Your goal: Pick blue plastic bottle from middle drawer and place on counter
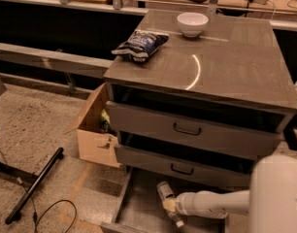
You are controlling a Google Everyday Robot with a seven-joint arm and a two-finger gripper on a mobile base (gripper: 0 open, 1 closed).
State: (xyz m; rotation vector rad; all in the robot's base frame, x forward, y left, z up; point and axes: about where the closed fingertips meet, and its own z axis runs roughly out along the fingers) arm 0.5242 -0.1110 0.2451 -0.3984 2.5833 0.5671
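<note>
My gripper (171, 206) is at the blue plastic bottle (164, 191) in the middle drawer (141, 210) at six o'clock, and holds it; the counter (236, 72) placement remains.

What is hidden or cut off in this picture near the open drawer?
- Camera view: the gripper covers the middle of the blue plastic bottle, and the label is too small to read.
- The gripper actually holds the bottle.
- The middle drawer has its front cut off by the bottom edge, and its right part is behind the white arm.
- The cardboard box has its contents mostly hidden by its own wall.
</note>
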